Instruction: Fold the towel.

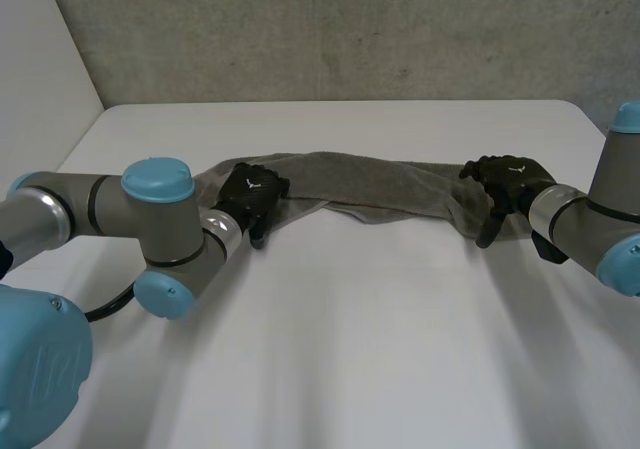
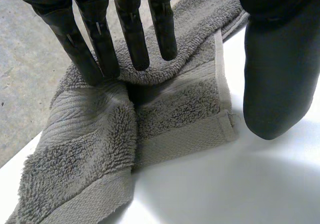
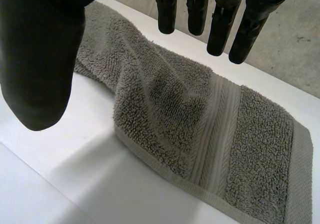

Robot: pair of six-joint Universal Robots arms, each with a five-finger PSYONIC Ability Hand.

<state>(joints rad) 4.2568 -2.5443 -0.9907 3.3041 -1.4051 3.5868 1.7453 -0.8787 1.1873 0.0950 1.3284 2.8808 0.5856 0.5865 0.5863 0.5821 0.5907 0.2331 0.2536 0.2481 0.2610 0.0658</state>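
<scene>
1. Head view: the towel [image 1: 390, 184] lies bunched in a long strip across the far half of the table [image 1: 350, 349], not yet folded flat. My left hand [image 1: 255, 197] sits on one end and my right hand [image 1: 505, 181] is at the other. I judge that one hand per end suits drawing the strip out straight before any fold.
2. Left wrist view: the fingers [image 2: 132, 39] are straight, and their tips press down on a raised fold of the towel near its hemmed corner [image 2: 227, 126]. The thumb [image 2: 275, 84] stands just beside the towel's edge, over bare table. Nothing is pinched, so the hand is spread and only pins the cloth. Two layers overlap under the fingertips, so this end is rumpled.
3. Right wrist view: the fingers [image 3: 220, 29] are straight, the thumb [image 3: 40, 74] is wide apart from them, and nothing is held between. The towel's end, with its woven band [image 3: 220, 129], lies flat on the table beneath the palm. I cannot tell whether the fingertips touch the cloth. To my eye, a grip at both ends must come next.
</scene>
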